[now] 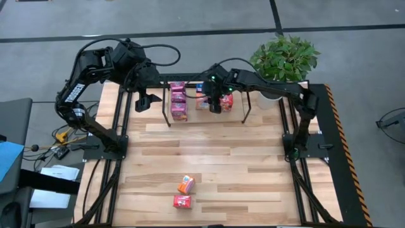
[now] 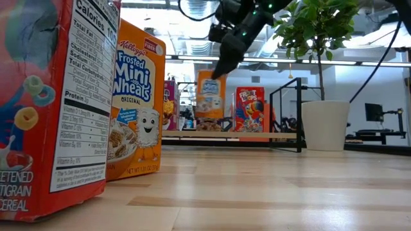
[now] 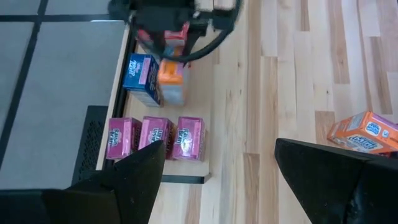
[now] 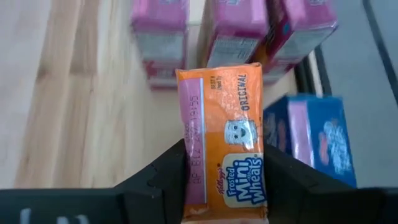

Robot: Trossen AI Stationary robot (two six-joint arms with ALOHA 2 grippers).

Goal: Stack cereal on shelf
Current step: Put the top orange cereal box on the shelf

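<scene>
Wooden planks run under us; nearest lie a red carton and an orange one. Farther back, on the shelf, our right gripper grasps an orange Mini-Wheats carton beside pink cartons. Our left gripper hangs released nearby.

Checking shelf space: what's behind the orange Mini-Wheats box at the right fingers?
Behind the orange box stand pink boxes, a blue box beside. The box covers the shelf spot beneath it.
</scene>
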